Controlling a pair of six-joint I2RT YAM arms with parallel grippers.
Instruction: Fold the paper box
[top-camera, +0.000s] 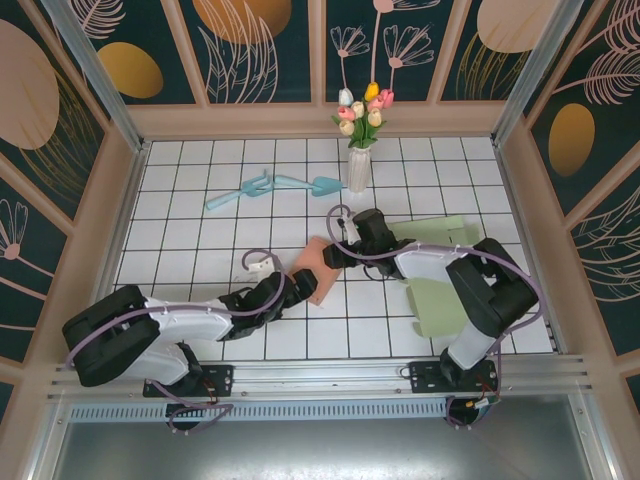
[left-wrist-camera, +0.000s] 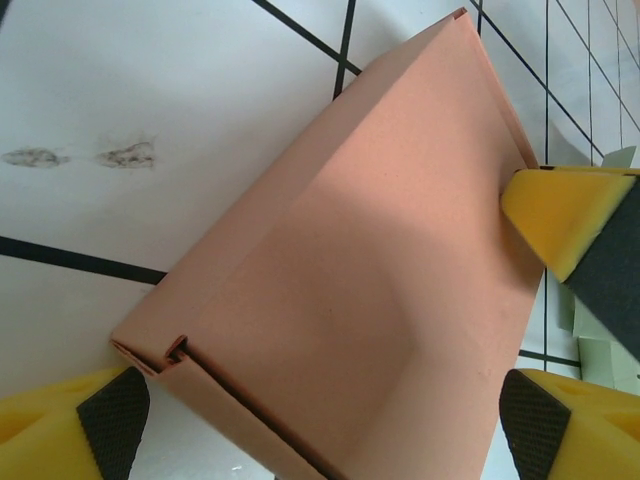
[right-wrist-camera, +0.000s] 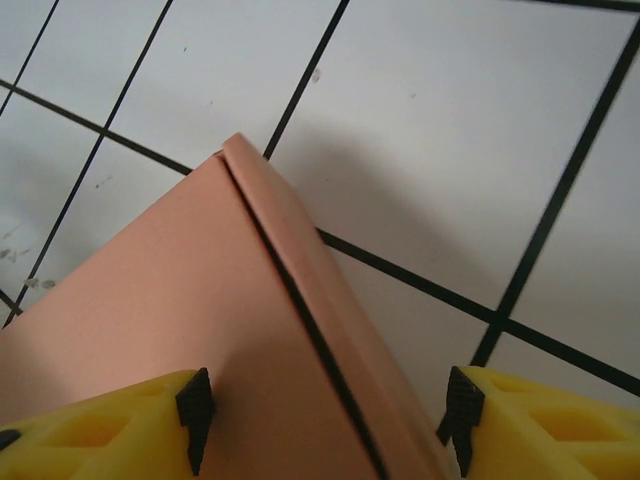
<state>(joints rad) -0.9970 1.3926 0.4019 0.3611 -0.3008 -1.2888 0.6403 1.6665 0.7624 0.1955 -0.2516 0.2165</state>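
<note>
— Where's the paper box (top-camera: 316, 270)?
— Mid desk (top-camera: 200, 215), between my arms. Left end effector (left-wrist-camera: 320, 425) wide around it, right end effector (right-wrist-camera: 325, 412) half open over its edge. A hard push may crush it.

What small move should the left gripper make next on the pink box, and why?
Probably close the left gripper gently on the pink box: its jaws stand open either side of the box's near end, and the right gripper is open over a folded edge, so nothing seems to steady it.
</note>
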